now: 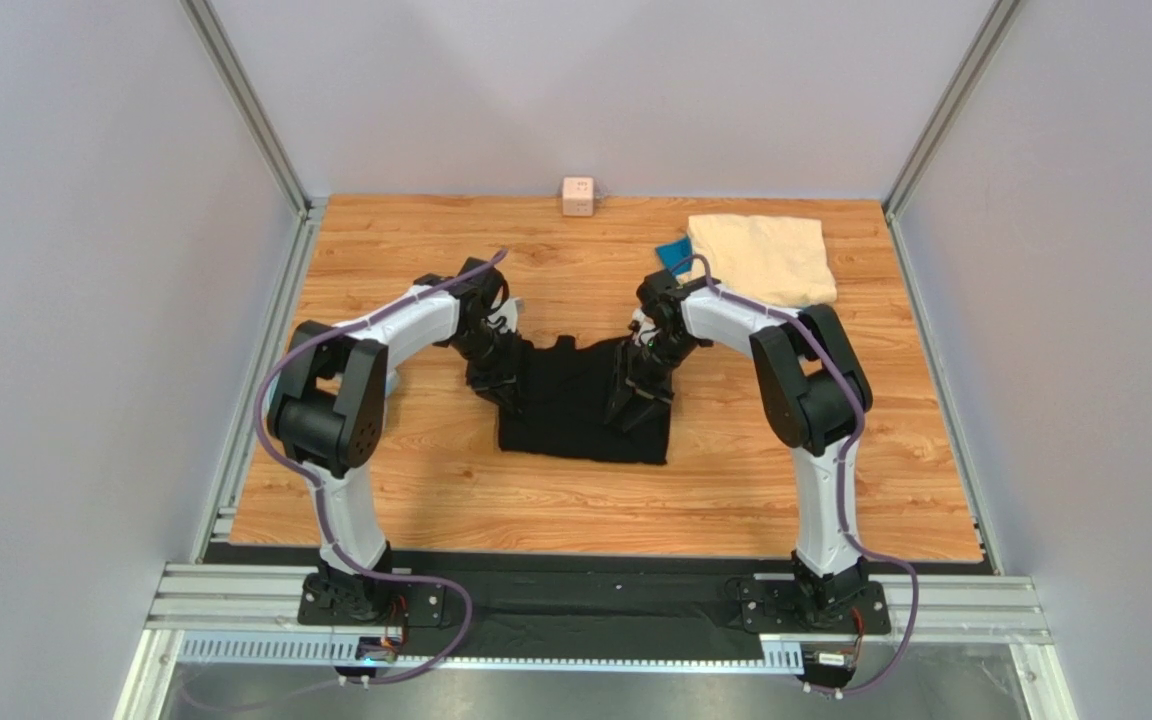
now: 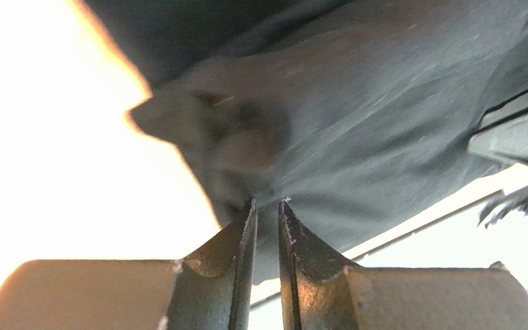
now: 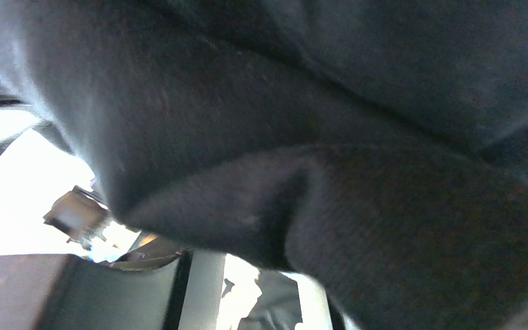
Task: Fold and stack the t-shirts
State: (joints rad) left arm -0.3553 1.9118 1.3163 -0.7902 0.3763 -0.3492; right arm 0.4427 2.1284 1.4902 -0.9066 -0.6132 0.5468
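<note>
The left gripper has its jaws drawn almost together, only a narrow slit between them. The fingertips meet the edge of the black t-shirt, which appears to be pinched there. The right gripper sits on the opposite side of the same garment. Its wrist view is filled with dark cloth draped close over the lens, so it cannot be told whether those jaws are closed on the fabric or apart.

The black t-shirt lies at the centre of the table, already reduced to a compact, roughly rectangular shape, with one arm at each of its far corners. The cream t-shirt rests folded at the far right corner, with the blue t-shirt showing just beside its left edge.

Step in hand, by judgement: folding the black t-shirt, the last garment not yet stacked.

The next move calls for the left gripper to open and let go of the held edge while the right one closes.
</note>
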